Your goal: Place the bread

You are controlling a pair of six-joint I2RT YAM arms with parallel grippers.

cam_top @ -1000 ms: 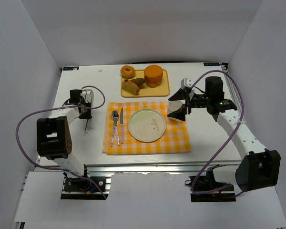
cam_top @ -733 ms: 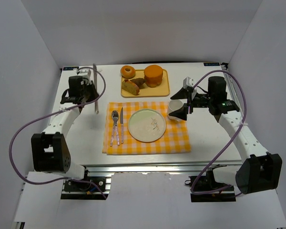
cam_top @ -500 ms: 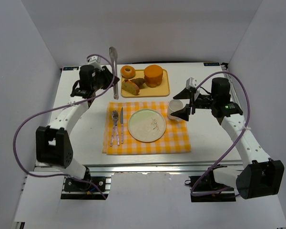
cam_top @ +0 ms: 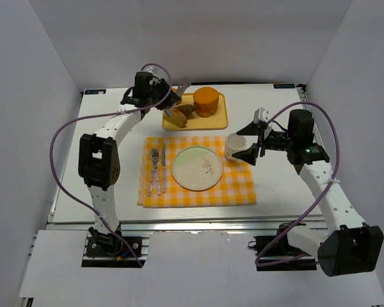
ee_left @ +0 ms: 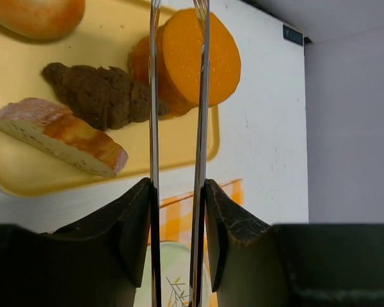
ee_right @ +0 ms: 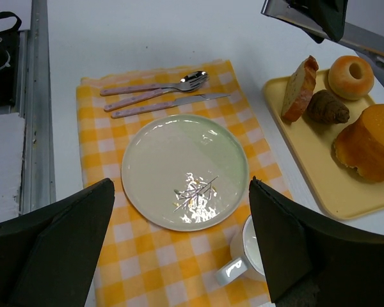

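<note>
The bread point(cam_top: 206, 100) is a thick round orange-brown bun at the back right of a yellow tray point(cam_top: 212, 122). It also shows in the left wrist view point(ee_left: 192, 61) and the right wrist view point(ee_right: 371, 144). My left gripper point(cam_top: 165, 98) is partly open, holding metal tongs point(ee_left: 153, 96), whose two blades run forward side by side across the bun in the wrist view. Their tips are out of that frame. My right gripper point(cam_top: 249, 142) is open and empty, just right of a white cup point(cam_top: 234, 146).
The tray also holds a donut point(cam_top: 171, 96), a bread slice point(ee_left: 57, 134) and a dark brown piece point(ee_left: 96, 96). A pale green plate point(cam_top: 197, 167), fork and knife point(cam_top: 155, 169) lie on a yellow checked cloth point(cam_top: 237, 188). Grey walls stand around the table.
My left arm swung with the tongs from the table's left side up to the tray's back left. My right gripper stayed open beside the cup.
</note>
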